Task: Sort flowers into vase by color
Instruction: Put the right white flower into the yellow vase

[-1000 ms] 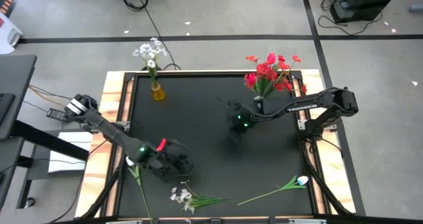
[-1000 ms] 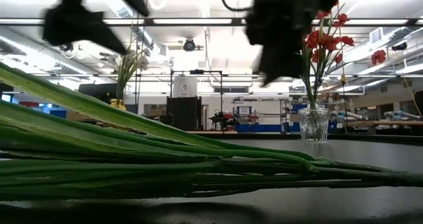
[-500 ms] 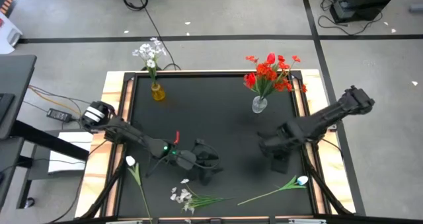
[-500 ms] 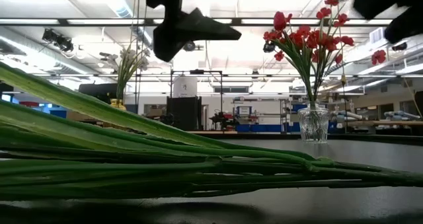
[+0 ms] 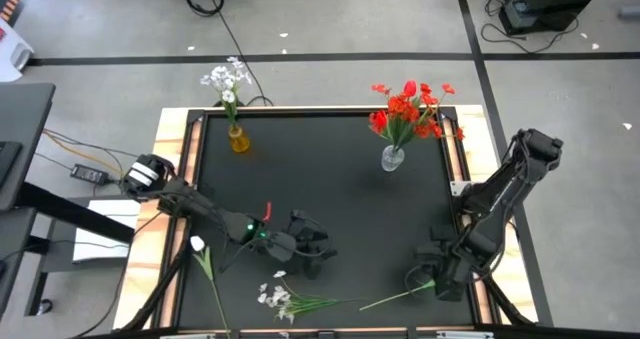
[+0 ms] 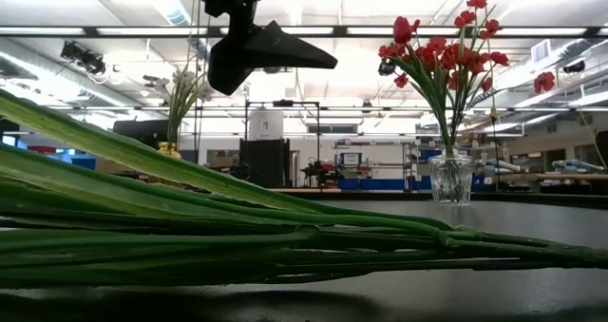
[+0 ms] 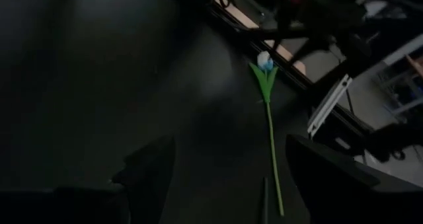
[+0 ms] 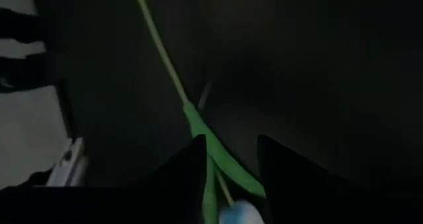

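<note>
The matte black tabletop (image 5: pixel 330 189), framed by pale wooden boards, carries two vases at its far edge: a small amber glass vase (image 5: pixel 238 139) with a sprig of tiny white blossoms (image 5: pixel 226 79), and a clear faceted glass vase (image 5: pixel 392 158) packed with red artificial blooms (image 5: pixel 410 107) on thin green stems; in the low view this clear vase (image 6: pixel 450 178) stands upright with its red flowers fanned above it. The right gripper (image 5: pixel 440 275) is low at the near right corner, its two dark fingers apart and straddling the white-and-blue tulip bud (image 8: pixel 241 214) of a long-stemmed artificial tulip (image 5: pixel 400 294), not clamped on it; the smooth plastic stem lies flat, its long axis running from the bud at the near right toward the near middle of the tabletop, with a broad green leaf just behind the bud. The left gripper (image 5: pixel 310 251) hangs over the near middle, fingers wide apart and holding nothing. Just nearer than it lies a white-blossomed sprig (image 5: pixel 290 301), blooms to the left; a white-budded flower (image 5: pixel 207 269) lies on the near left edge, bud pointing away, stem running toward the near edge.
</note>
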